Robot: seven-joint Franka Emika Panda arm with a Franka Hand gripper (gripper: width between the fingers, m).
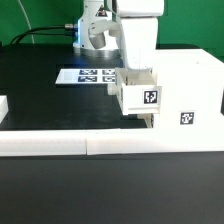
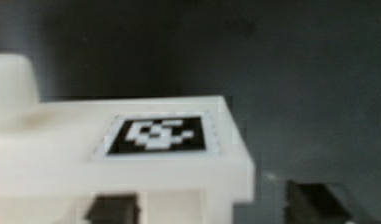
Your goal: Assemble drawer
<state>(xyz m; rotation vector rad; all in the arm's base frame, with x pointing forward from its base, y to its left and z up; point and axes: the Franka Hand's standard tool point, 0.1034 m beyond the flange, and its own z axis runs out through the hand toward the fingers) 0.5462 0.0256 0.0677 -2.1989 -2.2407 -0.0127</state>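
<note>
The drawer's large boxy housing (image 1: 186, 100) stands at the exterior view's right. One small white drawer (image 1: 140, 97), with a tag on its face, sticks out of the housing's left side. My gripper (image 1: 135, 62) comes down on this drawer from above. In the wrist view the drawer's tagged front (image 2: 164, 135) fills the middle. My gripper (image 2: 215, 205) straddles its far side wall, with one fingertip (image 2: 112, 208) over the white part. The other fingertip (image 2: 322, 200) stands over the dark table, a small gap away from the drawer. A rounded white part (image 2: 9, 80) shows beside the drawer.
The marker board (image 1: 85, 75) lies on the black table behind the drawer. The long low white border rail (image 1: 90, 145) runs across the front. Another white part (image 1: 3, 106) shows at the exterior view's left edge.
</note>
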